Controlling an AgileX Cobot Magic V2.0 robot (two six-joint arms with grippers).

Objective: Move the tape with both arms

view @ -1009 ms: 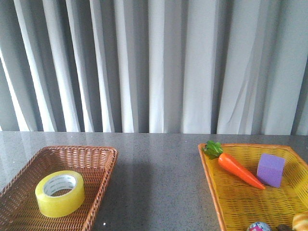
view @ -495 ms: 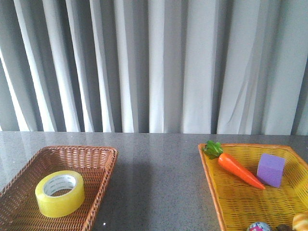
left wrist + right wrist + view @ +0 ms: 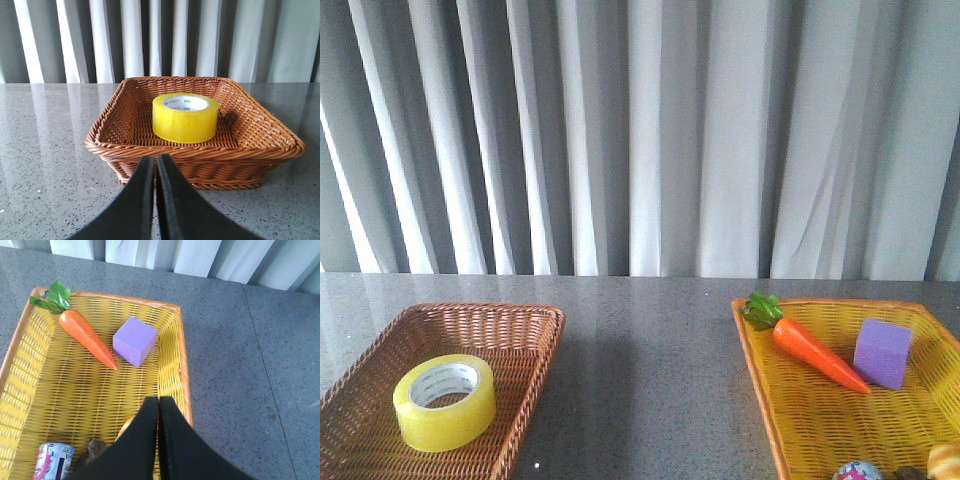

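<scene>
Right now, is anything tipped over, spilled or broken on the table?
Nothing stands out. The tape lies flat in the brown basket. The carrot and purple cube rest tidily in the yellow basket. Both the left gripper and right gripper are shut, holding nothing.

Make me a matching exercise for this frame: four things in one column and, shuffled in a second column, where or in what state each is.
Things:
1. tape
2. carrot
3. purple cube
4. left gripper

Places or states:
A. shut, outside the brown basket
B. lying flat in the brown basket
C. in the yellow basket, nearer the right wall
D. in the yellow basket, green leaves at the far corner

Pairs: 1-B, 2-D, 3-C, 4-A
</scene>
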